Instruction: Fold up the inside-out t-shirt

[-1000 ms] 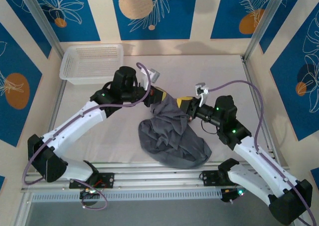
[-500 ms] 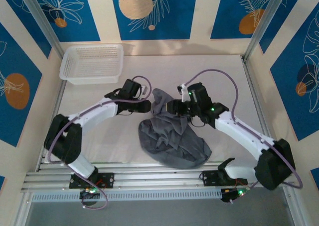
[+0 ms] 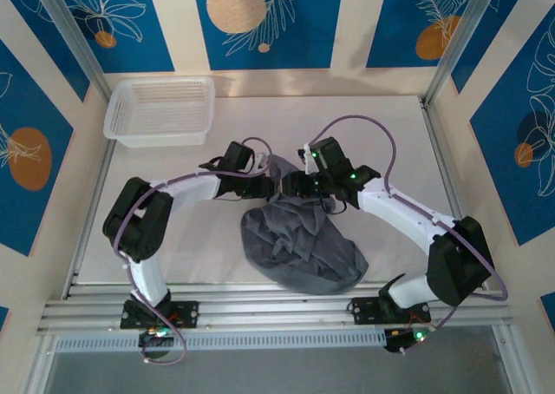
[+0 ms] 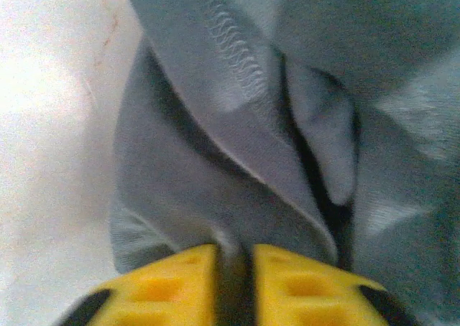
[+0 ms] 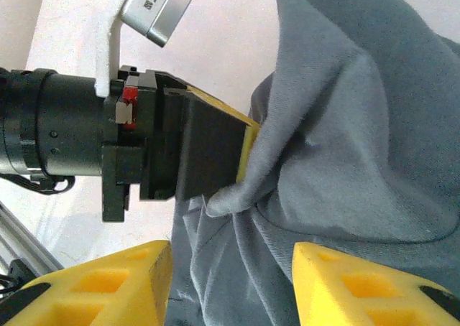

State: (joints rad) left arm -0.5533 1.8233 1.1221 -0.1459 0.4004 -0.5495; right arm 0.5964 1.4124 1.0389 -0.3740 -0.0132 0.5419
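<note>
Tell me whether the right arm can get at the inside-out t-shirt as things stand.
Probably yes: the right end effector, open, straddles a fold of the inside-out t-shirt; the left end effector pinching nearby leaves room.

Soft, matt slate-grey cloth in the inside-out t-shirt (image 3: 299, 246), limp and creased, with a rougher looped overlock seam (image 4: 233, 60) raised along one edge. Matt yellow plastic, moulded with shallow square pockets, on the left fingers (image 4: 172, 290) and the right fingers (image 5: 345, 283). Pale, matt, faintly mottled covering on the surface (image 3: 381, 125), perforated milky-white plastic in the basket (image 3: 159, 139), smooth glossy white shell on the right arm (image 3: 403, 220), dull brushed metal in the rails (image 3: 277, 311) at the near edge.
</note>
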